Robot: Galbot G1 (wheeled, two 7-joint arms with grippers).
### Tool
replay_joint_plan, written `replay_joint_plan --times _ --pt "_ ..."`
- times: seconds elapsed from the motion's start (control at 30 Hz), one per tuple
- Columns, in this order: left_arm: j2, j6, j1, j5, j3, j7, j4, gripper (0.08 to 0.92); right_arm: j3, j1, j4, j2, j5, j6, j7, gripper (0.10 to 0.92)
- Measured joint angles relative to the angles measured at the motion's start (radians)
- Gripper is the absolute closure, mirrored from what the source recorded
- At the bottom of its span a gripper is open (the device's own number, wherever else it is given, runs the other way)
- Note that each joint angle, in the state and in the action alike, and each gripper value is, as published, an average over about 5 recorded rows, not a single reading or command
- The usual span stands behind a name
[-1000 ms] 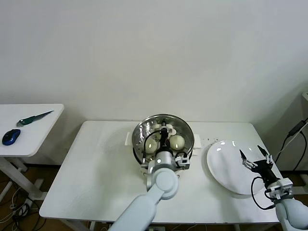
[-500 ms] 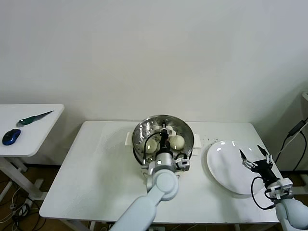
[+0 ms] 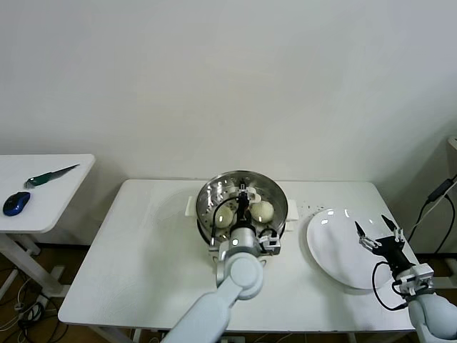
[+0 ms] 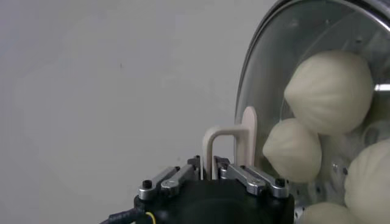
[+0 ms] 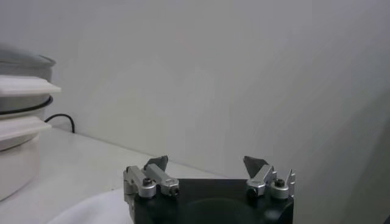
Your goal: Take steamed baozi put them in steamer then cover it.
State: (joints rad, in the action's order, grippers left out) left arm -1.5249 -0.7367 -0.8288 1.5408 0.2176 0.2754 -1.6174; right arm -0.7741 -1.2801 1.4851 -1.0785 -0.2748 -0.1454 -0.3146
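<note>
**Lid on, left gripper at the handle**

Nearest you, the right gripper (image 3: 376,234) sits idle over the empty white plate (image 3: 335,250) at the right end of the table (image 3: 143,243), jaws spread wide, holding nothing. You can leave that arm parked.

Mid-table, your left gripper (image 3: 243,191) is over the steamer (image 3: 241,202), right at the lid's white bar handle (image 4: 230,143). In the left wrist view the handle stands between the fingers (image 4: 256,178), jaws narrow around it. You can't tell for sure whether the pads touch the bar or have just come off it, so call the grip uncertain.

The glass lid (image 4: 274,73) looks seated on the steamer rim. The buns (image 4: 329,82) are inside under the glass: four partly visible in the wrist view, two clear in the head view. None are on the plate.

Step in hand, as a judgement: the covering step, at its very end, with the buns loaded and the lid down. Next move calls for opening the left jaws clear of the handle, then backing straight out, level, so you don't drag the lid off-centre.

Far left, a side table (image 3: 50,179) holds a blue mouse (image 3: 16,203) and a green-handled knife (image 3: 51,175), unrelated.
</note>
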Motion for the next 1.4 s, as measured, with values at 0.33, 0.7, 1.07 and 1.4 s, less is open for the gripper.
replay_joint_plan --times 0.33,0.7,1.07,1.4 --pt "0.044 0.0 -0.033 -0.001 0.009 0.033 -0.103 0.455 0.004 0.006 0.0 0.0 0.016 0.016 0.0 0.203" --pt "0.12 0.0 -0.143 -0.018 -0.011 0.048 -0.276 0.184 0.002 0.007 0.025 0.001 0.051 0.078 0.014 0.203" --pt "0.152 0.0 -0.353 -0.132 -0.175 -0.123 -0.447 0.177 -0.003 -0.008 0.065 -0.006 0.041 0.102 0.016 0.203" --pt "0.134 0.164 -0.568 -0.61 -0.494 -0.353 -0.515 0.177 -0.003 -0.033 0.09 -0.021 0.017 0.099 0.01 0.203"
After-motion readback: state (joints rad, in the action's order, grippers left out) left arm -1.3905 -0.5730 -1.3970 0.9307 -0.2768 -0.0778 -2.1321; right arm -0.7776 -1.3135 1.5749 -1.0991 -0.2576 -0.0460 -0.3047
